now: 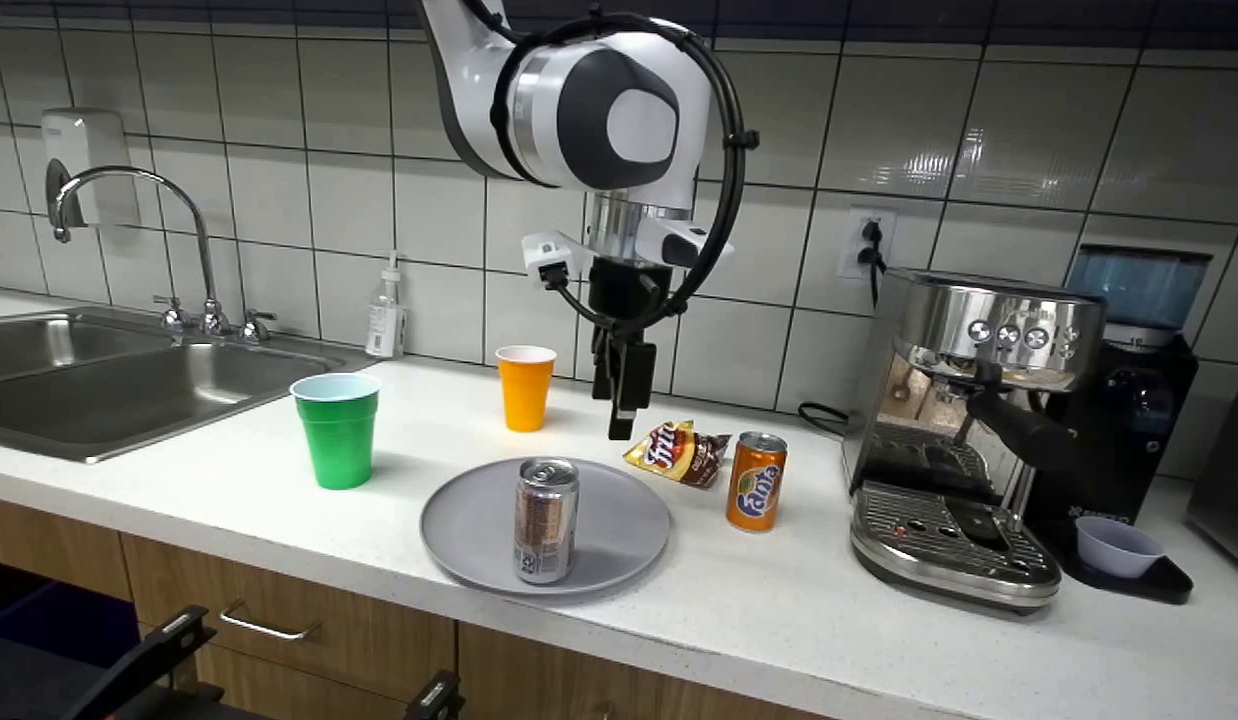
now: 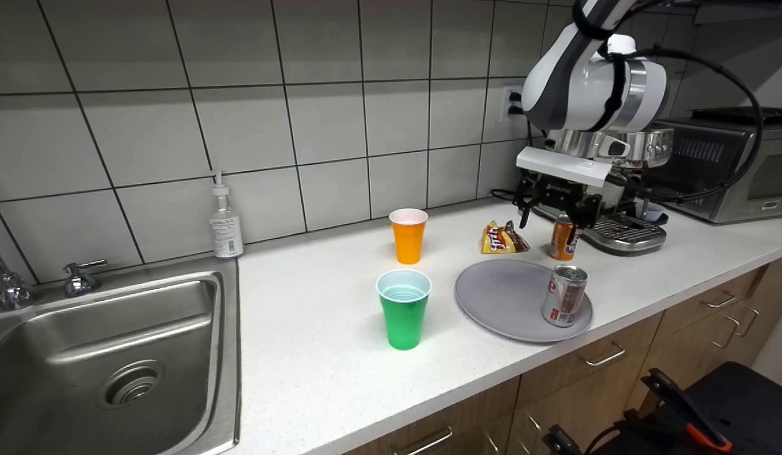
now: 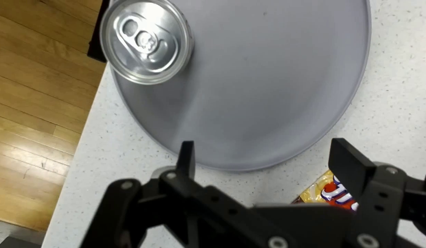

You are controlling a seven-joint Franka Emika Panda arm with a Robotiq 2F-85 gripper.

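Observation:
My gripper [image 3: 263, 151] is open with nothing between its fingers. It also shows in both exterior views [image 1: 615, 412] [image 2: 547, 229], above the counter. Below it in the wrist view are the edge of a round grey plate [image 3: 247, 113] and a yellow-brown Fritos bag [image 3: 325, 191], partly hidden by a finger. A silver can [image 3: 147, 43] stands upright on the plate near the counter's front edge. In an exterior view, the Fritos bag [image 1: 679, 453] lies behind the plate [image 1: 479, 520]. An orange Fanta can [image 1: 756, 485] stands upright beside the bag.
An orange cup [image 1: 526, 390] and a green cup [image 1: 337, 435] stand left of the plate. A steel sink [image 2: 132, 379] and a soap bottle [image 2: 226, 224] are farther left. An espresso machine [image 1: 959, 440] and a grinder [image 1: 1129, 400] stand at the right. Tiled wall runs behind.

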